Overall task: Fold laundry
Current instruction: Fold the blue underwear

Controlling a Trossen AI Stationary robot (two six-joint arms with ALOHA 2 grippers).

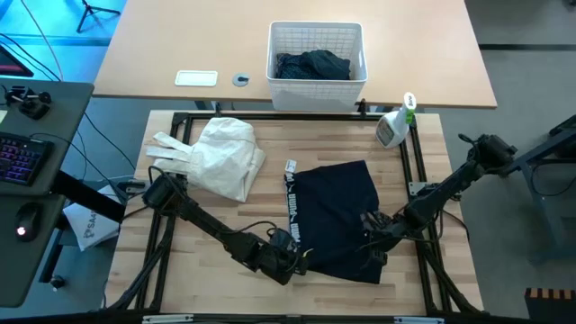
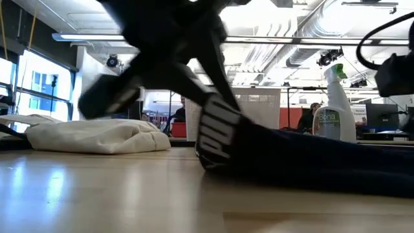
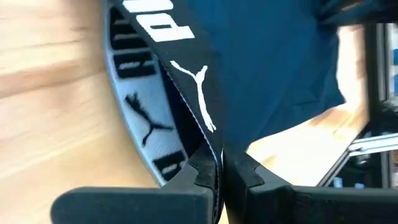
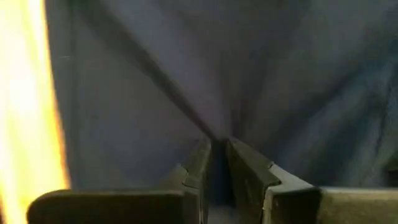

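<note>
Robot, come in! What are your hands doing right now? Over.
Left gripper shut on black shorts waistband. Right gripper pinching their fabric. Nothing in the way.

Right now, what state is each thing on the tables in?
Dark shorts: mostly on table, waistband corner lifted, both edges pinched.
White garment: crumpled heap, untouched.
Basket: upright, dark clothes inside.
Spray bottle: upright.
Left pincer: shut on waistband.
Right pincer: closed on fabric.
</note>
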